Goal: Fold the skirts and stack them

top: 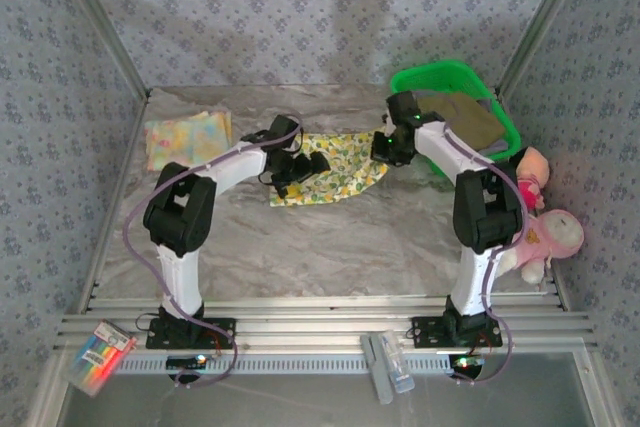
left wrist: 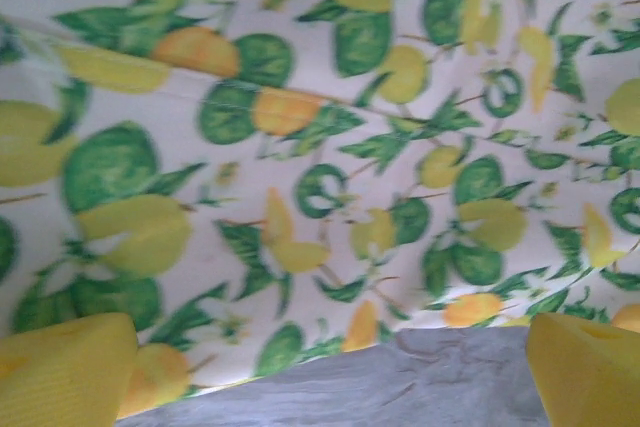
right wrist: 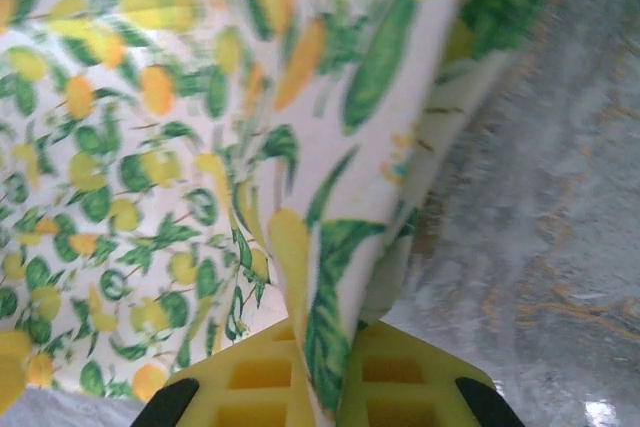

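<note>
The right end effector (right wrist: 322, 387) is clenched on the fruit-print skirt (top: 330, 169), gripping its three o'clock edge. The left end effector (left wrist: 325, 379) hangs released over the nine o'clock side. The skirt lies mid-bench (top: 350, 247), slightly toward twelve.

Fruit-print skirt (top: 350, 172) mid-table (one corner raised)

Fruit-print skirt (left wrist: 330, 147) spread over grey table (left wrist: 400, 377), one edge raised; left claw (left wrist: 330, 377) fingertips (left wrist: 65, 372) wide apart, empty.
</note>
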